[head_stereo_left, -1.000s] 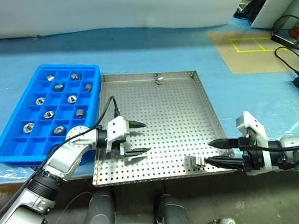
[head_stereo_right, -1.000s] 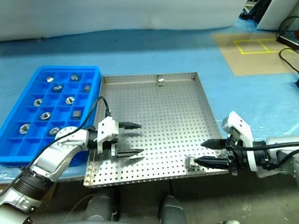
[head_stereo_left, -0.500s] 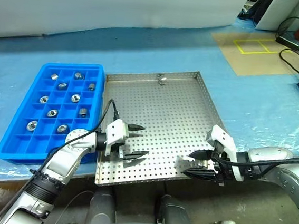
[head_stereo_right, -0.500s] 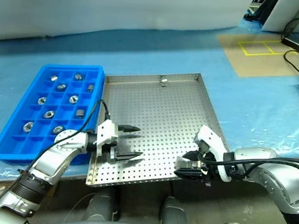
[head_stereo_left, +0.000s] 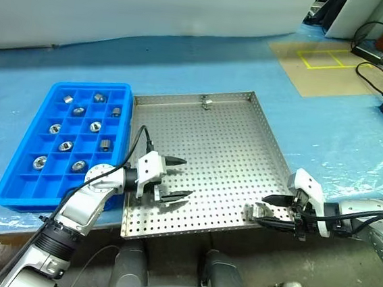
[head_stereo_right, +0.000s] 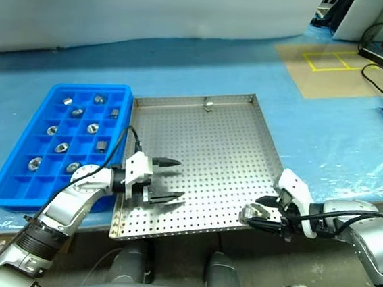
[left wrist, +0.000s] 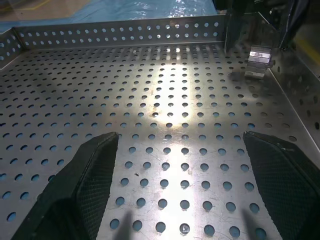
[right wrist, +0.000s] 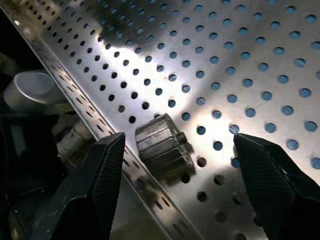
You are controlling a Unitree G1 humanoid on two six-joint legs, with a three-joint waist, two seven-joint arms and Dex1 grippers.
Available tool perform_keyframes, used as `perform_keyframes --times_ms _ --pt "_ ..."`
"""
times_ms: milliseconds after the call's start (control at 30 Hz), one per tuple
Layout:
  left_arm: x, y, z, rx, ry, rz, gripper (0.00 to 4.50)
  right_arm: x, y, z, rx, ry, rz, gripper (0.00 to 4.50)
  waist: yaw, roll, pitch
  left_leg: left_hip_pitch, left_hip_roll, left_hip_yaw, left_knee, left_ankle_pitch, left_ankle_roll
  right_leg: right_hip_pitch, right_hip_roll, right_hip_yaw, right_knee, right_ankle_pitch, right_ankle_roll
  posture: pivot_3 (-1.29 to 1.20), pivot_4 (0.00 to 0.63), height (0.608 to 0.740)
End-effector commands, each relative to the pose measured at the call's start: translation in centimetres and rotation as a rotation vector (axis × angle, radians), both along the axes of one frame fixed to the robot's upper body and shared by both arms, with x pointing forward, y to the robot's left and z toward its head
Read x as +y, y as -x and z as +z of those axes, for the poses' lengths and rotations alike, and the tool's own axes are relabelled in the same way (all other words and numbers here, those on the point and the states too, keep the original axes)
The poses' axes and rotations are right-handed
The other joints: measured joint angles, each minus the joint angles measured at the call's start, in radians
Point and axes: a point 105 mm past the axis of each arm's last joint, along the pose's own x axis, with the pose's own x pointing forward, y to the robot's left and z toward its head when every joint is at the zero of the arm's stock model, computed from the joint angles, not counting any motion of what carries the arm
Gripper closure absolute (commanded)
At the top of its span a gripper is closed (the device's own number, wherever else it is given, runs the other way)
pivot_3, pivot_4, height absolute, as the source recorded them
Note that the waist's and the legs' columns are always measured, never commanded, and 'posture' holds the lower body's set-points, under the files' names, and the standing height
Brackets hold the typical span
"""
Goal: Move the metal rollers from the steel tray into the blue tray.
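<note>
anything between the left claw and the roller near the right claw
Nothing: bare perforated steel tray floor between left claw and roller, in the left wrist view.

Lighting: bright, even, from overhead. Glare: strong white patch on steel tray (left wrist: 170, 95) floor; second sheen beside roller (right wrist: 162, 145). Shadows: soft, dark under tray rim. Focus: head views sharp; wrist-view fingers (right wrist: 95, 190) slightly soft at frame edges.

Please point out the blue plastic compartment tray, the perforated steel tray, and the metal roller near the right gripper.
Blue plastic compartment tray (head_stereo_left: 16, 198): left eye view, near rim.
Perforated square steel tray (head_stereo_left: 226, 140): left eye view, bare floor.
Small silver metal roller (right wrist: 161, 143): right wrist view, ribbed side.
Right gripper (right wrist: 182, 185): right wrist view, midway between its open fingertips.
</note>
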Motion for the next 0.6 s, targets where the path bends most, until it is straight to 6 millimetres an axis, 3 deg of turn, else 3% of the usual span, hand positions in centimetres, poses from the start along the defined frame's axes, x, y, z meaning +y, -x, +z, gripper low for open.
perform_keyframes --times_ms 33,233,600 --pt "-0.5 0.2 1.1 -0.041 0.018 -0.015 0.23 -0.3 -0.5 0.6 -0.051 0.023 -0.005 0.89 0.001 0.0 0.0 0.0 0.0 0.0 0.0 0.0 0.0 0.0 0.0 0.0 0.0 0.0 0.0 -0.22 0.15 0.74" --pt "-0.5 -0.1 1.5 -0.046 0.025 0.002 0.23 0.9 -1.0 1.8 -0.091 0.021 0.008 0.89 0.001 0.0 0.0 -0.001 -0.001 0.0 0.0 -0.001 0.001 -0.001 0.0 0.0 -0.001 0.0 0.0 -0.22 0.15 0.74" --pt "-0.7 0.0 1.9 -0.048 0.026 0.011 0.23 2.5 -0.4 1.8 -0.072 0.029 0.029 0.89 0.002 0.0 0.0 -0.002 0.0 0.0 0.0 -0.001 0.001 -0.001 0.0 0.0 -0.001 0.0 0.0 -0.22 0.15 0.74"
